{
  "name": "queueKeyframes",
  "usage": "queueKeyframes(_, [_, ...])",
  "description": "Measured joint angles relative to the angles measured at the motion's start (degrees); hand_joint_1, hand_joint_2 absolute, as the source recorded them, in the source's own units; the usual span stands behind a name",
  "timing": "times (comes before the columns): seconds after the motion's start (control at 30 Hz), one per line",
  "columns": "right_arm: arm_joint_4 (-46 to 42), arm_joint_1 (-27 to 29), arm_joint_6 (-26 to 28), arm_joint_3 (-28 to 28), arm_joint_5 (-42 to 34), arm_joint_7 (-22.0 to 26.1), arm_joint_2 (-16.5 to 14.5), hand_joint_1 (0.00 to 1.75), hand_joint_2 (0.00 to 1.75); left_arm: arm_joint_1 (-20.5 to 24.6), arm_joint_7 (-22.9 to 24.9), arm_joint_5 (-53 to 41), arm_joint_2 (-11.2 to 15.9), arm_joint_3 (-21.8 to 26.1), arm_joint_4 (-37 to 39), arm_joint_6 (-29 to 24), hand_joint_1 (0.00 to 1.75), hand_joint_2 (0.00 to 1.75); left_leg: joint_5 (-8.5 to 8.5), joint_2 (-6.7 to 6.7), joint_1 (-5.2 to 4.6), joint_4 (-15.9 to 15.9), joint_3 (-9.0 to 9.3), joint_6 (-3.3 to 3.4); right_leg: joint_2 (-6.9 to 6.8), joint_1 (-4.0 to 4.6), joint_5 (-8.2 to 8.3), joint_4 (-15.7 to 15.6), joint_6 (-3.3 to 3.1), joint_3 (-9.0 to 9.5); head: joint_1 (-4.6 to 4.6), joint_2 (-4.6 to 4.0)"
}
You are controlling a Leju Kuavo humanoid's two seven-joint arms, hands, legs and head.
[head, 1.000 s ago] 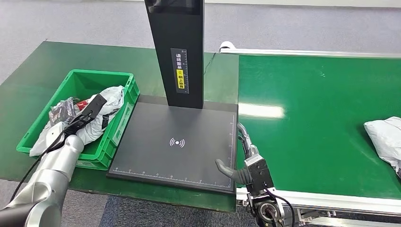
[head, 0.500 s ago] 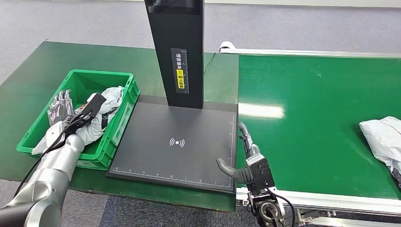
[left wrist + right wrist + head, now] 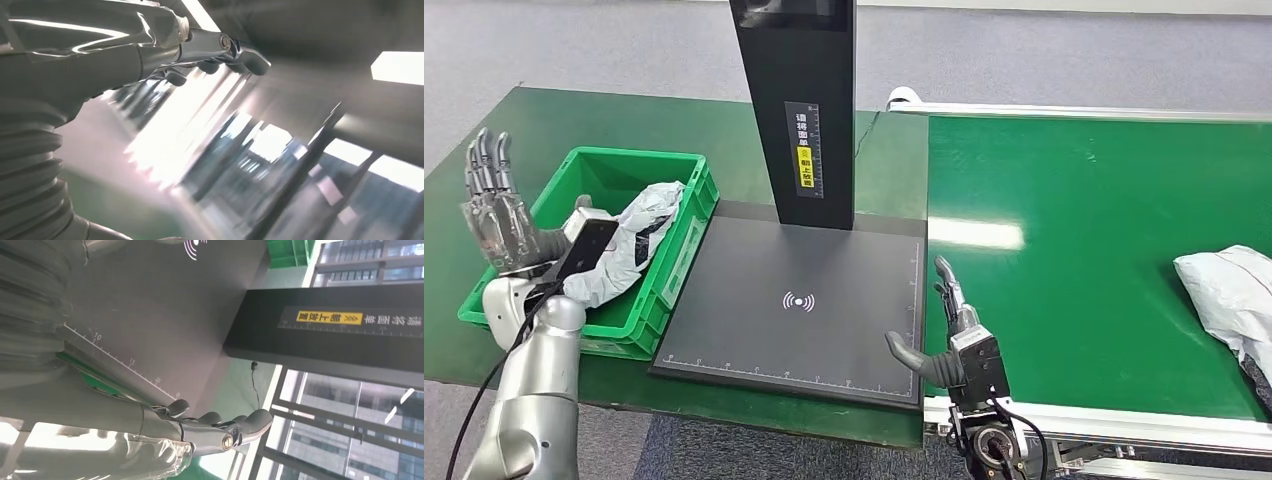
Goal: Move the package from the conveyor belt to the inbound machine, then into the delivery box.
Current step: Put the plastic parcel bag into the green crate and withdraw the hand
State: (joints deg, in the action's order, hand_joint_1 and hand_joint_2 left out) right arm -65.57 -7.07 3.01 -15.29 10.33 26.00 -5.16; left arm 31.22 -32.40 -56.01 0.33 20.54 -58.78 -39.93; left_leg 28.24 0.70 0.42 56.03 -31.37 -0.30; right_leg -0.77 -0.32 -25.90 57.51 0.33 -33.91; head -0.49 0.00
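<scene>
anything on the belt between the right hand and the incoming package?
No. In the head view, bare green conveyor belt separates the right hand from the package.

Black post (image 3: pixel 796 110) carries vertical label (image 3: pixel 809 150): white Chinese characters, yellow patch with dark characters midway, ruler ticks along edge; characters too small to read. Same label in right wrist view (image 3: pixel 350 319), turned, yellow patch with chevron marks. Scan pad (image 3: pixel 754 310): white wireless-wave symbol (image 3: pixel 798 301) at centre, ruler ticks along edges. Right wrist view shows pad ruler numbers 10 (image 3: pixel 96 337), 15, 20.
</scene>
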Motion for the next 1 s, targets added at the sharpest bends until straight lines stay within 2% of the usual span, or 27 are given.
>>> queueKeyframes(0.03, [0.00, 0.00, 0.21, -0.04, -0.13, 0.14, 0.00, 0.00, 1.75, -1.01, -3.26, 1.14, -1.70, 1.80, -3.64, 0.00, 0.00, 1.75, 0.00, 0.01, 0.00, 0.00, 0.00, 0.00, 0.01, -0.01, 0.00, 0.00, 0.00, 0.00, 0.01, 0.00])
queueKeyframes(0.1, [0.00, 0.00, 0.50, -0.12, -0.30, 0.30, 0.01, 0.00, 1.75, -2.83, -6.55, 3.29, -4.68, 4.31, -10.26, -0.01, 0.00, 1.75, 0.01, 0.01, 0.00, 0.00, 0.01, 0.00, 0.02, -0.01, 0.00, -0.01, 0.00, 0.00, -0.01, 0.00])
queueKeyframes(0.2, [0.00, 0.01, 0.69, -0.21, -0.51, 0.36, 0.03, 0.00, 1.75, -5.10, -7.41, 5.52, -7.52, 5.61, -18.58, -0.01, 0.00, 1.75, 0.01, -0.04, 0.01, 0.00, 0.01, 0.00, -0.02, 0.00, 0.00, -0.01, 0.00, 0.01, -0.01, 0.00])
queueKeyframes(0.3, [-0.04, 0.06, 0.72, -0.26, -0.69, 0.37, 0.09, 0.00, 1.75, -6.84, -7.57, 9.55, -8.96, 5.40, -24.15, 0.00, 0.00, 1.75, 0.00, -0.02, 0.01, -0.01, 0.04, 0.00, -0.01, 0.01, 0.00, -0.01, 0.00, 0.02, -0.01, 0.00])
queueKeyframes(0.43, [-0.07, 0.09, 0.73, -0.27, -0.76, 0.38, 0.11, 0.00, 1.75, -7.33, -7.59, 11.08, -9.19, 5.14, -25.22, 0.00, 0.00, 1.75, 0.00, -0.01, 0.02, -0.01, 0.06, 0.00, 0.01, 0.01, 0.00, -0.01, 0.00, 0.02, -0.01, 0.00])
queueKeyframes(0.47, [-0.17, 0.12, 0.74, -0.27, -0.85, 0.40, 0.15, 0.00, 1.75, -7.80, -7.60, 13.85, -9.14, 4.35, -25.64, 0.19, 0.00, 1.75, 0.00, -0.02, 0.02, -0.01, 0.06, 0.00, 0.01, 0.01, 0.00, -0.01, 0.00, 0.02, -0.01, 0.00])
queueKeyframes(0.57, [-1.19, 0.38, 0.77, -0.23, -1.28, 0.59, 0.64, 0.00, 1.75, -12.31, -7.12, 29.74, -7.54, -7.02, -28.10, 0.26, 0.00, 1.75, 0.00, -0.04, 0.01, 0.00, 0.05, 0.00, -0.04, 0.00, 0.01, -0.01, 0.00, 0.06, 0.01, 0.00])
queueKeyframes(0.6, [-1.43, 0.45, 0.77, -0.21, -1.33, 0.63, 0.80, 0.00, 1.75, -13.44, -6.95, 32.34, -6.92, -10.49, -28.53, 0.08, 0.00, 1.75, 0.00, -0.05, 0.01, 0.00, 0.04, 0.00, -0.05, 0.00, 0.01, -0.01, 0.00, 0.07, 0.01, 0.00])
queueKeyframes(0.63, [-1.46, 0.47, 0.77, -0.21, -1.34, 0.64, 0.86, 0.00, 1.75, -13.68, -6.92, 32.46, -6.62, -11.54, -28.63, 0.05, 0.00, 1.75, 0.00, -0.03, 0.00, 0.00, 0.05, 0.00, -0.04, -0.01, 0.01, -0.01, 0.00, 0.07, -0.01, 0.00])
queueKeyframes(0.93, [-1.62, 0.51, 0.77, -0.19, -1.37, 0.64, 1.09, 0.00, 1.75, -14.27, -6.90, 32.76, -5.56, -14.29, -28.69, 0.05, 0.00, 1.75, 0.00, -0.05, 0.02, -0.01, 0.05, 0.00, -0.04, 0.01, 0.01, -0.01, 0.00, 0.06, -0.01, 0.00])
queueKeyframes(1.0, [-1.62, 0.52, 0.77, -0.18, -1.43, 0.69, 1.10, 0.00, 1.75, -14.38, -6.46, 34.09, -5.40, -14.67, -28.72, 1.54, 0.00, 1.75, 0.00, -0.05, 0.01, -0.01, 0.05, 0.00, -0.04, 0.01, 0.01, -0.01, 0.00, 0.06, -0.02, 0.00])
